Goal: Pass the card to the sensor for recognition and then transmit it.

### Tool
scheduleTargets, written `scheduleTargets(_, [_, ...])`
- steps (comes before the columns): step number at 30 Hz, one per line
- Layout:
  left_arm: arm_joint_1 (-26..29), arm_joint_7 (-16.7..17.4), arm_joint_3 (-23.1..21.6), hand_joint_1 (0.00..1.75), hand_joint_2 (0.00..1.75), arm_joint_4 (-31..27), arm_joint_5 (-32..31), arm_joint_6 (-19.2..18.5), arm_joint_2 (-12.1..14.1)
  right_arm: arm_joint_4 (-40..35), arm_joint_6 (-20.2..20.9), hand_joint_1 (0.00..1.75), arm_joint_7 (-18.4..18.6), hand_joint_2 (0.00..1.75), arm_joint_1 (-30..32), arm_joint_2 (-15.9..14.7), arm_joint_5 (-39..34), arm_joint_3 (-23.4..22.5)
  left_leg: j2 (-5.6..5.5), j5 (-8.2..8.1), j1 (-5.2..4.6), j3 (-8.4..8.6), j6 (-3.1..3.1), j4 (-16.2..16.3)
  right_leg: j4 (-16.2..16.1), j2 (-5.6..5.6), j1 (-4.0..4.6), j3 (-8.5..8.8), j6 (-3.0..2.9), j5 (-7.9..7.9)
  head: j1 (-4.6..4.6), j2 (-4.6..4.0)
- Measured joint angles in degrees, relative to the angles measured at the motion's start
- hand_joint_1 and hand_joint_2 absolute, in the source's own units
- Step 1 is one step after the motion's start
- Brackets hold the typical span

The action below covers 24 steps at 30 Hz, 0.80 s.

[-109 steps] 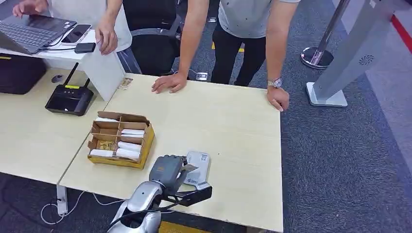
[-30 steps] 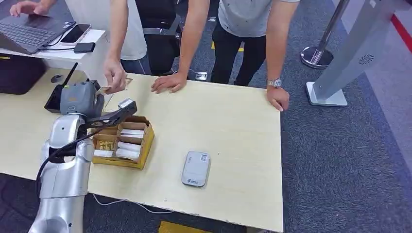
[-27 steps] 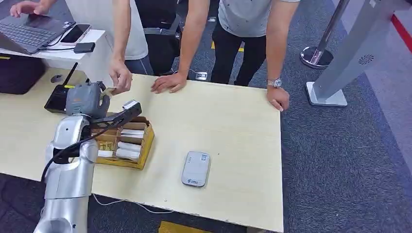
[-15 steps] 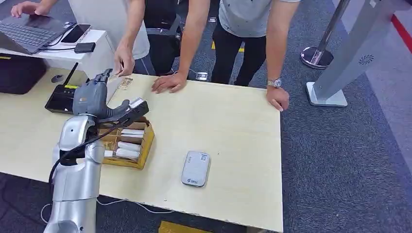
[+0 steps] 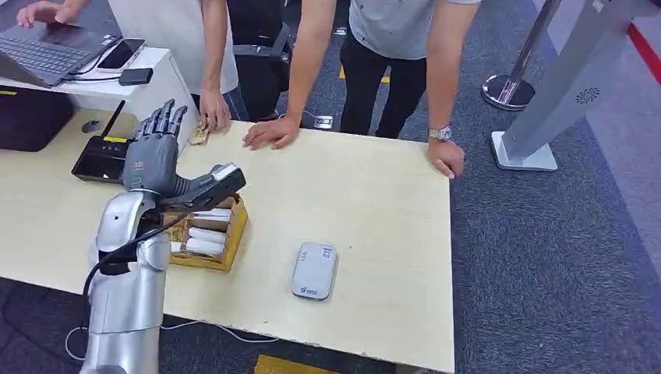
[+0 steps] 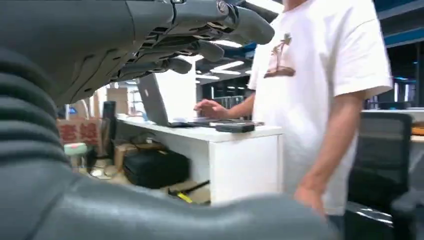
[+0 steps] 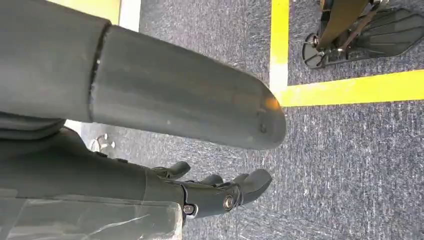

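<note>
— While the left hand (image 5: 156, 152) is raised over the counter (image 5: 374, 202) at about nine o'clock, what is it holding?
— Nothing. Its fingers (image 6: 210, 22) are spread and straight, the palm empty, high above the cardboard box (image 5: 199, 234) of white rolls.
— And the card?
— A small card (image 5: 200, 135) lies on the counter's far edge at about eleven o'clock, under a person's hand (image 5: 212, 118).
— The sensor?
— A grey sensor (image 5: 314, 269) lies flat near six o'clock, well apart from the card.
— The right hand?
— The right hand (image 7: 220, 192) hangs over grey carpet with yellow lines, fingers slightly curled and apart, holding nothing.
— Anyone else?
— A second person (image 5: 390, 47) leans both hands on the far edge, around twelve to two o'clock.
</note>
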Motion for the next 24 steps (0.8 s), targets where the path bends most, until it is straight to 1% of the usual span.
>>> scheduleTargets(2, [2.34,-0.24,-1.52,0.00,1.75,-1.59,0.92,-0.15,-0.55,0.00,-0.02,0.00,0.02,0.00,0.00,0.00,-0.42,-0.37,0.00,-0.01,0.00,0.00,0.01,0.00,-0.01,0.00,0.00,-0.01,0.00,0.00,0.00,0.00])
scheduleTargets(6, [5.55,0.79,-4.26,0.00,1.75,-3.41,1.38,0.04,-1.09,0.00,-0.04,0.00,0.07,0.00,0.00,0.00,-0.55,-0.79,0.00,-0.01,0.00,-0.01,0.02,0.00,-0.02,-0.01,0.00,-0.01,0.00,0.00,0.00,0.00])
scheduleTargets(9, [7.27,0.81,-5.79,0.00,1.75,-4.46,1.83,0.04,-1.16,0.00,-0.15,0.00,0.11,0.00,0.01,0.00,-0.98,-0.92,0.00,-0.01,0.00,0.00,0.02,0.00,-0.02,0.00,0.00,0.00,0.00,0.00,0.00,0.00])
scheduleTargets(13, [11.65,1.22,-9.46,0.00,1.75,-5.85,1.75,0.50,-1.14,0.00,-0.46,0.00,0.37,0.00,0.03,0.00,-1.51,-1.38,0.00,-0.01,0.01,0.00,0.01,0.00,-0.01,0.00,0.00,-0.01,0.00,0.00,0.00,0.00])
scheduleTargets(18, [16.27,2.99,-13.59,0.00,1.75,-7.34,1.64,-0.24,-0.50,0.00,-0.79,0.00,0.72,0.00,0.07,0.00,-2.05,-1.96,0.00,-0.03,0.01,-0.01,0.02,0.00,-0.02,0.00,0.00,-0.02,0.00,-0.01,0.00,0.00])
scheduleTargets(21, [18.01,3.15,-15.08,0.00,1.75,-7.80,1.92,-1.18,0.11,0.00,-0.94,0.00,0.85,0.00,0.07,0.00,-2.36,-2.25,0.00,-0.02,0.01,-0.01,0.02,0.00,-0.02,-0.01,0.00,-0.02,0.00,-0.01,0.00,0.00])
scheduleTargets(24, [19.04,4.11,-16.06,0.00,1.75,-8.13,1.96,-1.81,0.79,0.00,-0.98,0.00,0.92,0.00,0.08,0.00,-2.40,-2.32,0.00,-0.02,0.01,0.00,0.02,-0.01,-0.01,-0.01,0.00,-0.01,0.00,-0.01,0.02,0.00])
